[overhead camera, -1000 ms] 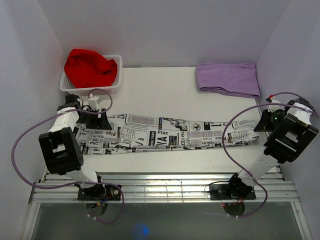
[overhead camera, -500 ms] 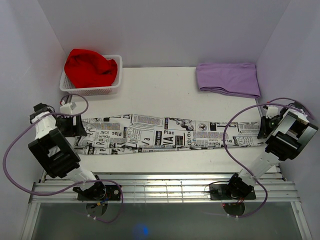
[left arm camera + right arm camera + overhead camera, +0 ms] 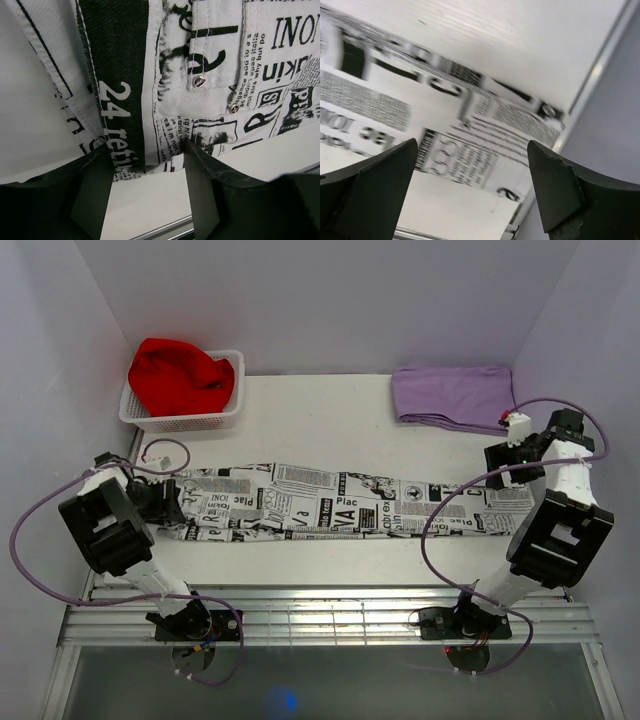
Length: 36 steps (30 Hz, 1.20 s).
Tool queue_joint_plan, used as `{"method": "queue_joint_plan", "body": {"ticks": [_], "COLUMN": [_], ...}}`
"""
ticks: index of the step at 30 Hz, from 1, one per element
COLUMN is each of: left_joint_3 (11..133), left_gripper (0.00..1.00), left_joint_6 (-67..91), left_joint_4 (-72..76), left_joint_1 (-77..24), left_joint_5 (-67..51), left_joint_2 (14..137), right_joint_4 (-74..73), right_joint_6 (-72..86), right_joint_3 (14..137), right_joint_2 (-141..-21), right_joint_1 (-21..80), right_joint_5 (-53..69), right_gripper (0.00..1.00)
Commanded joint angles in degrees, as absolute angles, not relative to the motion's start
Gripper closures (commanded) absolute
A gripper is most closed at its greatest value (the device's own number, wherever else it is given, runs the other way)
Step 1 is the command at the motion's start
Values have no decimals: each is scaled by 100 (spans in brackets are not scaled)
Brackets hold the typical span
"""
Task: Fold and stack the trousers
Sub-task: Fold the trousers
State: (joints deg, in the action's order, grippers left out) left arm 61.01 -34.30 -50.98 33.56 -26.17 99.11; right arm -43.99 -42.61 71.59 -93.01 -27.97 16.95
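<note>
The trousers [image 3: 340, 502], white with black newspaper print, lie stretched flat left to right across the table. My left gripper [image 3: 168, 502] is low at their waist end. In the left wrist view the riveted waist [image 3: 215, 75] hangs over the tips of the left gripper [image 3: 144, 150], whose jaws stand apart with bare table between them. My right gripper [image 3: 503, 462] hovers over the leg end near the table's right edge. In the right wrist view the right gripper [image 3: 472, 145] is wide open above the printed cloth [image 3: 380, 100], and nothing is between its fingers.
A white basket [image 3: 225, 415] with a red cloth [image 3: 182, 375] stands at the back left. A folded lilac cloth [image 3: 455, 398] lies at the back right, just behind the right gripper. Metal rails [image 3: 320, 605] run along the near edge, and walls close in on both sides.
The right gripper has opened, let go of the leg end and moved toward the back. The left arm swung out to the left and its jaws have narrowed at the waist.
</note>
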Motion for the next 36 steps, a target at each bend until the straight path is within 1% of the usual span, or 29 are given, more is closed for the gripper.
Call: {"method": "queue_joint_plan", "body": {"ticks": [1, 2, 3, 4, 5, 6, 7, 8, 9, 11, 12, 14, 15, 18, 22, 29, 36], "left_joint_3": [6125, 6196, 6266, 6415, 6494, 6556, 6609, 6688, 6741, 6881, 6934, 7083, 7110, 7084, 7031, 6900, 6733], "left_gripper": [35, 35, 36, 37, 37, 36, 35, 32, 30, 28, 27, 26, 27, 28, 33, 38, 39], "left_joint_6": [-2875, -2726, -2612, -2393, -2321, -2312, -2338, -2364, -2399, -2513, -2548, -2715, -2742, -2777, -2681, -2347, -2066], "left_joint_4": [-4404, -4342, -4342, -4350, -4411, -4464, -4517, -4657, -4736, -4999, -5105, -5421, -5484, -5563, -5599, -5520, -5309], "left_joint_1": [2691, 2602, 2515, 2514, 2514, 2522, 2540, 2584, 2688, 2812, 2926, 3040, 3137, 3216, 3270, 3270, 3270], "left_joint_5": [-3163, -3225, -3417, -3523, -3577, -3603, -3621, -3638, -3682, -3727, -3735, -3875, -3893, -3999, -4288, -4833, -5018], "left_joint_2": [10371, 10423, 10485, 10546, 10547, 10529, 10416, 10311, 10205, 9932, 9871, 9826, 9835, 9914, 10063, 10362, 10406], "right_joint_4": [-4771, -4755, -4729, -4668, -4380, -4220, -4045, -3643, -3465, -3096, -2737, -2392, -2051, -1680, -1153, -520, -88], "right_joint_6": [-4341, -4324, -4307, -4298, -4228, -4149, -3992, -3886, -3798, -3630, -3604, -3568, -3577, -3656, -3665, -3726, -3911], "right_joint_3": [7426, 7444, 7436, 7418, 7383, 7348, 7313, 7313, 7330, 7418, 7453, 7558, 7585, 7743, 7910, 7858, 7787], "right_joint_2": [-8773, -8719, -8667, -8570, -8526, -8491, -8447, -8446, -8481, -8604, -8761, -8946, -9165, -9535, -10158, -10590, -10968], "right_joint_1": [-1927, -1690, -1209, -961, -680, -103, 269, 594, 1224, 1825, 2376, 2854, 3257, 3908, 4499, 5194, 5633], "right_joint_5": [2503, 2818, 3004, 3154, 3312, 3357, 3357, 3236, 3156, 2832, 2682, 2357, 2242, 1899, 1670, 1407, 898], "right_gripper": [5, 6, 8, 12, 13, 15, 19, 21, 22, 26, 29, 32, 32, 36, 39, 40, 41]}}
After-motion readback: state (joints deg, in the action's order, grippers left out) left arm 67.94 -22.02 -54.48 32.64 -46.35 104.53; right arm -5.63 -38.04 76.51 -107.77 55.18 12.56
